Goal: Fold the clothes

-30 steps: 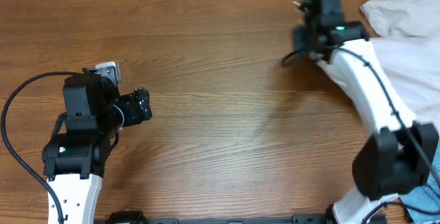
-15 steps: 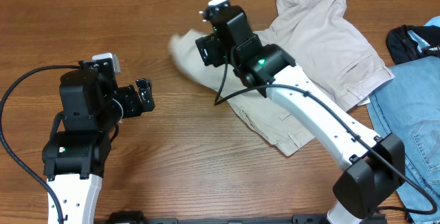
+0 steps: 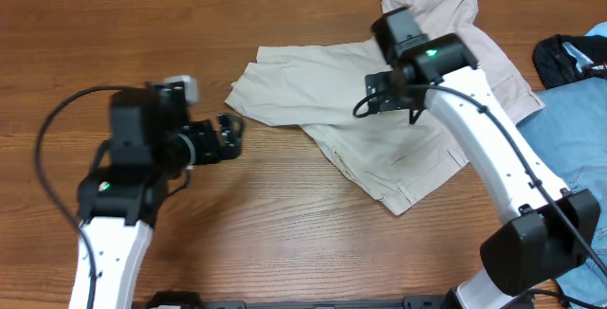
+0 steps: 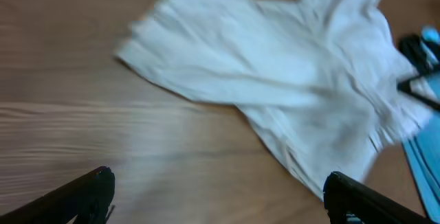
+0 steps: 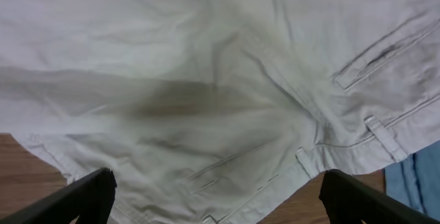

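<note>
The clothes are pale beige shorts (image 3: 398, 129), lying wrinkled and spread across the middle right of the wooden table. One leg reaches left to about the table's centre. My left gripper (image 3: 228, 136) is open, just left of that leg's edge and not touching it. In the left wrist view the shorts (image 4: 275, 80) lie ahead of the open gripper (image 4: 218, 196), with bare wood between the fingers. My right gripper (image 3: 389, 91) hovers open above the middle of the shorts. The right wrist view shows the shorts' (image 5: 227, 93) pockets and seams filling the frame, with nothing held in the gripper (image 5: 218, 193).
Blue jeans (image 3: 569, 157) lie at the right edge, partly under the right arm. A dark garment (image 3: 569, 58) sits behind them at the far right. Bare wood (image 3: 285, 233) stretches in front of the shorts and to their left.
The right arm swept the shorts left to the table's middle, let go and drew back right over them. The left arm moved right toward the shorts' edge. Both grippers opened.
</note>
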`<state>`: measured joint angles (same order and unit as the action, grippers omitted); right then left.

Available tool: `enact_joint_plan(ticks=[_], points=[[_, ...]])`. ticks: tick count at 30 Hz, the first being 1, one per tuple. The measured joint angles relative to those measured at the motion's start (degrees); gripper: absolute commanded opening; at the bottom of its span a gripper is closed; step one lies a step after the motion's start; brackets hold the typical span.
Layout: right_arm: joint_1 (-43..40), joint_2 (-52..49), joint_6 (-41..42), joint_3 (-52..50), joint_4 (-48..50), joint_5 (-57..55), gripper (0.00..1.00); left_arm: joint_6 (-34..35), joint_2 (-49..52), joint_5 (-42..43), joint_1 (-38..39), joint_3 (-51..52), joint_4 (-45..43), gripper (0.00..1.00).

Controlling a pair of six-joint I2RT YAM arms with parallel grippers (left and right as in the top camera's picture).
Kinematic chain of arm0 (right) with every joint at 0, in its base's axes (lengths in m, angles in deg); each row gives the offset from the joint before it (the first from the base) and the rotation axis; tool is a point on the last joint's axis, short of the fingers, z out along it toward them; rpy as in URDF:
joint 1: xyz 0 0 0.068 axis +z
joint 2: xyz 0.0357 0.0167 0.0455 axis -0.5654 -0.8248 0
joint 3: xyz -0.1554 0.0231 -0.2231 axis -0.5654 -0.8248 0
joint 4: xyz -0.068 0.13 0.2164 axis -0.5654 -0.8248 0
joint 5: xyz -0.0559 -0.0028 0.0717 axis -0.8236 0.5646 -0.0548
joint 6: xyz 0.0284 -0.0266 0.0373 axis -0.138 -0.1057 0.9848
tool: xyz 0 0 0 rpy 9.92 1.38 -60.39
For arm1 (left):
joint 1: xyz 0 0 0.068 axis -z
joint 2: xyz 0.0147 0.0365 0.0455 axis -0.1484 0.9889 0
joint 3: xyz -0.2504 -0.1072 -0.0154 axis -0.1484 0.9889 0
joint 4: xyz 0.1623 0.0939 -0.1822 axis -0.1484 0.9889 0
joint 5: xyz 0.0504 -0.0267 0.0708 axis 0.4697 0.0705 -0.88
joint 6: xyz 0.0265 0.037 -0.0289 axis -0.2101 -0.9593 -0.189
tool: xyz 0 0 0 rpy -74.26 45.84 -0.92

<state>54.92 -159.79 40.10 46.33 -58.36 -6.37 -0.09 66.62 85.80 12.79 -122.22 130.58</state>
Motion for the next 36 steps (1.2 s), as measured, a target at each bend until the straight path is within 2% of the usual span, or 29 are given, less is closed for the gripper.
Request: enact_joint_plan(ticks=[7, 11, 17, 20, 22, 25, 26, 27, 28, 29, 36], points=[[-9.11, 2.99, 0.83, 0.0, 2.23, 4.04, 1.0, 4.42, 10.84, 1.79, 16.09, -0.04, -3.76, 1.0], [-13.77, 8.61, 0.76, 0.0, 2.91, 4.5, 1.0, 10.25, 19.06, 1.88, 25.2, -0.15, -11.76, 1.0], [-16.68, 15.08, 0.83, 0.0, 2.25, 4.79, 1.0, 21.14, 31.32, 2.21, 33.4, -0.28, -21.27, 1.0], [-17.07, 16.35, 0.83, 0.0, 2.16, 4.96, 1.0, 25.57, 36.63, 2.25, 35.65, -0.33, -24.98, 0.96], [-17.09, 16.7, 0.79, 0.0, 2.01, 4.98, 1.0, 28.11, 39.8, 2.23, 36.83, -0.33, -28.17, 0.88], [-17.09, 16.9, 0.81, 0.0, 1.68, 5.01, 1.0, 30.69, 43.04, 2.25, 37.99, -0.33, -32.5, 0.64], [-17.09, 16.9, 0.81, 0.0, 1.62, 5.03, 1.0, 31.54, 44.02, 2.23, 38.18, -0.33, -33.94, 0.37], [-17.09, 16.9, 0.81, 0.0, 1.53, 5.03, 1.0, 32.68, 45.0, 2.23, 38.51, -0.33, -34.91, 0.2], [-17.09, 16.9, 0.83, 0.0, 1.36, 5.05, 1.0, 33.14, 45.51, 2.21, 38.53, -0.33, -35.04, 0.07], [-17.09, 16.9, 0.83, 0.0, 1.11, 5.09, 1.0, 33.38, 45.94, 2.19, 38.51, -0.33, -35.01, 0.04], [-17.09, 16.9, 0.81, 0.0, 0.83, 5.14, 1.0, 34.07, 46.53, 2.19, 38.07, -0.66, -32.52, 0.04]])
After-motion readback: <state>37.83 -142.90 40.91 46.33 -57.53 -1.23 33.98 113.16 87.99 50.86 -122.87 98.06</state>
